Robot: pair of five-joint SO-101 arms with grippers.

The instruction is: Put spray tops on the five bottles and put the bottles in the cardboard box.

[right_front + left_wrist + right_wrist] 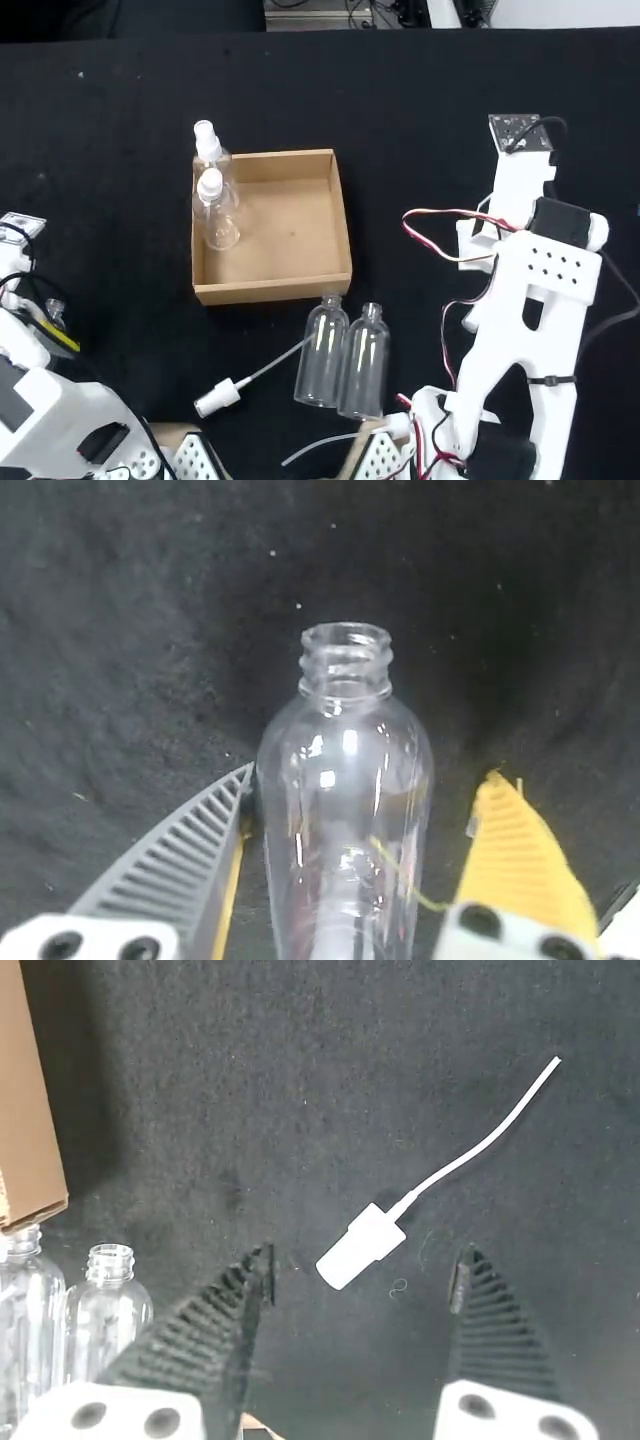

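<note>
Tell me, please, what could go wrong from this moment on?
The spray top lies on its side ahead of the open right claw, so it may be gripped crooked, and its thin tube could bend. The nearer uncapped bottle is close beside that claw and could be knocked when it comes down.

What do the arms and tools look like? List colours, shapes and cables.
The left arm and right arm are white plastic; the right carries red, white and black wires. Left tool: one grey and one yellow ribbed finger. Right tool: two black ribbed fingers.
</note>
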